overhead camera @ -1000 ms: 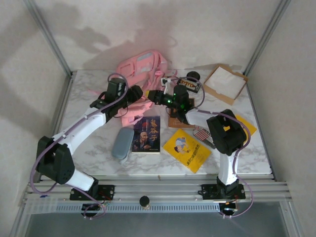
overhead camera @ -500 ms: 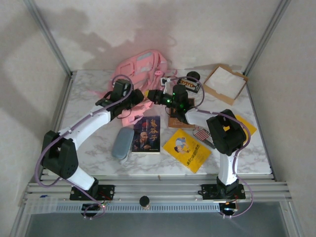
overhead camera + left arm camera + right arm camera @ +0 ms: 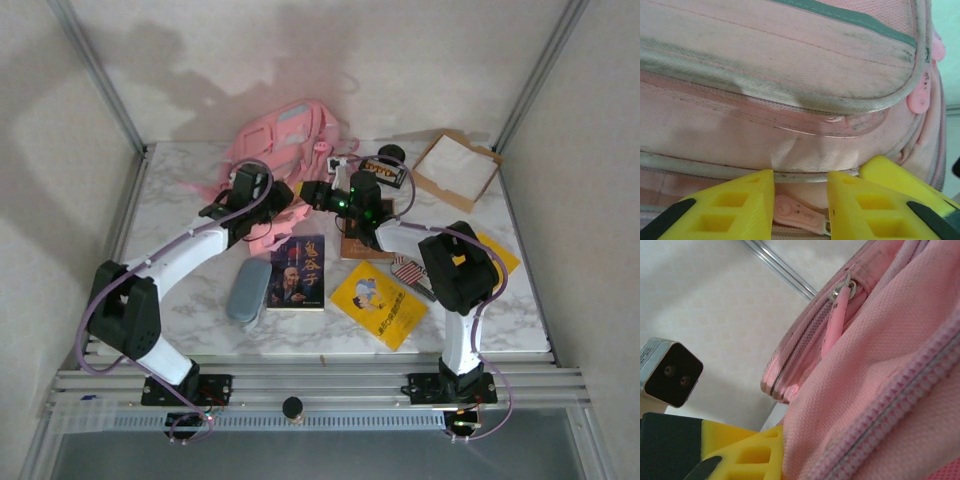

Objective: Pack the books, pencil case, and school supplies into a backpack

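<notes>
Closely, left hand (image 3: 800, 191) narrow astride zipper pull (image 3: 797, 214) of backpack (image 3: 790, 100), grip unclear, right hand (image 3: 304, 192) pinching backpack fabric

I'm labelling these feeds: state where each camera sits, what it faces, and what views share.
Top external: fixed above and behind the bases, looking down at the table; left arm and right arm reach the backpack, left gripper beside right gripper.
Left wrist: on the left arm, close against the backpack; its yellow fingers flank a zipper pull.
Right wrist: on the right arm, looking along pink fabric toward the wall; one yellow finger.
Shared: all three see the backpack.
</notes>
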